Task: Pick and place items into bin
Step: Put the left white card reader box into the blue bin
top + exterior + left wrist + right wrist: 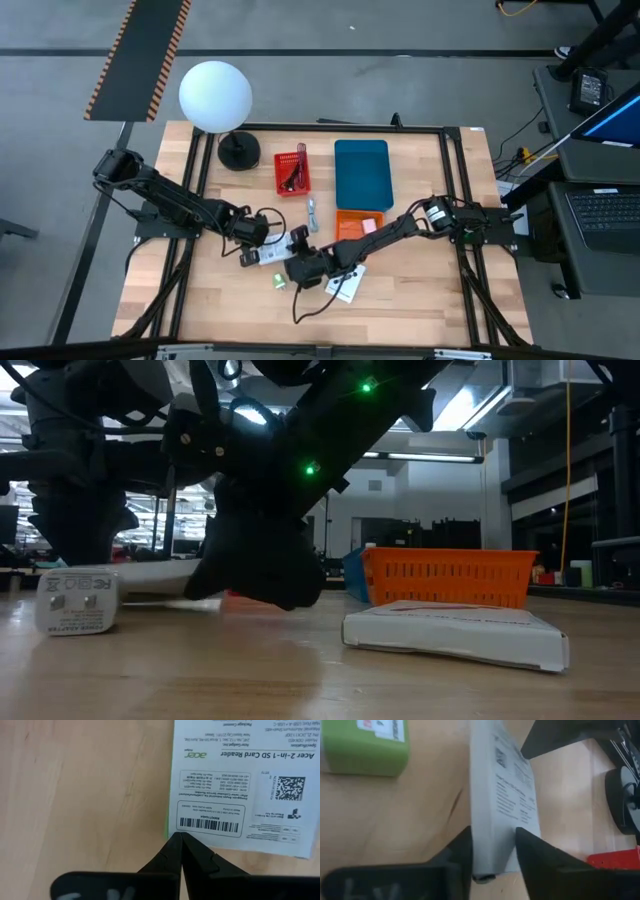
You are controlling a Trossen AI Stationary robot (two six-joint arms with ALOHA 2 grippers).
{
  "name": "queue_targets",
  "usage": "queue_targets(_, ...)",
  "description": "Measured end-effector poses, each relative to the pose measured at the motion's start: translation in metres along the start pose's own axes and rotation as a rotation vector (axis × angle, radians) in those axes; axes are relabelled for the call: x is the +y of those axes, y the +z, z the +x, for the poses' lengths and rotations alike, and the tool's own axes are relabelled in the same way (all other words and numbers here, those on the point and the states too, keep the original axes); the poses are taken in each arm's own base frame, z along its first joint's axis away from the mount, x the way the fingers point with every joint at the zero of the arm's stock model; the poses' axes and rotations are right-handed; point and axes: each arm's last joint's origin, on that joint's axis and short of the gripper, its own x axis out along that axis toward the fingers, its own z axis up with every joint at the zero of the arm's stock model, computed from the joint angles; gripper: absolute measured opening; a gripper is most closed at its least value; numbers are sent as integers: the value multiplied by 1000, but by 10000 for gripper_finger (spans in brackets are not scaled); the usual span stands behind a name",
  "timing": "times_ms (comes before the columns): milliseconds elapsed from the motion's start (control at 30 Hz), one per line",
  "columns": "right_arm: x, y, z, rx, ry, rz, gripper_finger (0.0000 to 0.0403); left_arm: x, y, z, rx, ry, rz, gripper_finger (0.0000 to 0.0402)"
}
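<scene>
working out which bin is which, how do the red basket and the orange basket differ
The red basket stands on its own near the lamp base. The orange basket sits right at the teal bin's near end.
The red basket holds dark items. The orange basket holds something pink.
The red basket is in full view, while the right arm crosses over the orange basket.
Both are small open-topped baskets on the table.
</scene>
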Motion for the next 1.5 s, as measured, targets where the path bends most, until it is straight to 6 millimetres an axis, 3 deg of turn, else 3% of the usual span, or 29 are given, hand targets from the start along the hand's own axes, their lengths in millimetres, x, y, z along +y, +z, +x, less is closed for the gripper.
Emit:
queue_targets(200, -2, 1, -2, 4, -26, -2, 26, -1, 1, 0, -15, -12, 29, 3)
queue_targets(267, -3, 1, -2, 5, -31, -2, 14, -1, 1, 0, -15, -12, 30, 3)
queue_targets(600, -1, -1, -3, 42, -77, -64, 13, -2, 6, -16, -118, -50, 98, 3)
queue_targets(867, -12, -1, -20, 102, -56, -86, 13, 2, 8, -36, -237, -21, 134, 3)
queue_targets(1167, -48, -2, -57, 196, -49, 29, 13, 6, 12, -49, -398, 115, 149, 3)
queue_targets(1500, -85, -5, -98, 201, -73, 177, 13, -2, 23, -49, -595, 140, 334, 3)
